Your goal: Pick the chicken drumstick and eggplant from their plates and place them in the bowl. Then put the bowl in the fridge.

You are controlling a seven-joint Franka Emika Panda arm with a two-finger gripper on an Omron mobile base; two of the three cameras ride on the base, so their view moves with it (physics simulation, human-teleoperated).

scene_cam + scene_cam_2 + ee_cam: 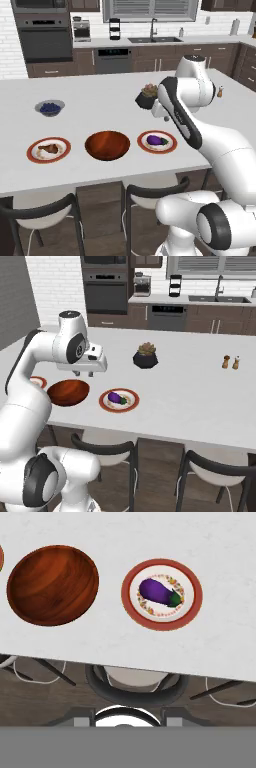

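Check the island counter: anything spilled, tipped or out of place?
Nothing stands out. The chicken drumstick sits on its plate, the eggplant lies centred on its plate, and the bowl stands upright and empty between them. The berry bowl, potted plant and shakers are upright too.

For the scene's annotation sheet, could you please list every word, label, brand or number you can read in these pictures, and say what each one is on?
There is no readable text.
The wall oven and the dishwasher have control panels, but no characters can be made out.
The plate under the eggplant bears a speckled ring, which is a pattern and not lettering.
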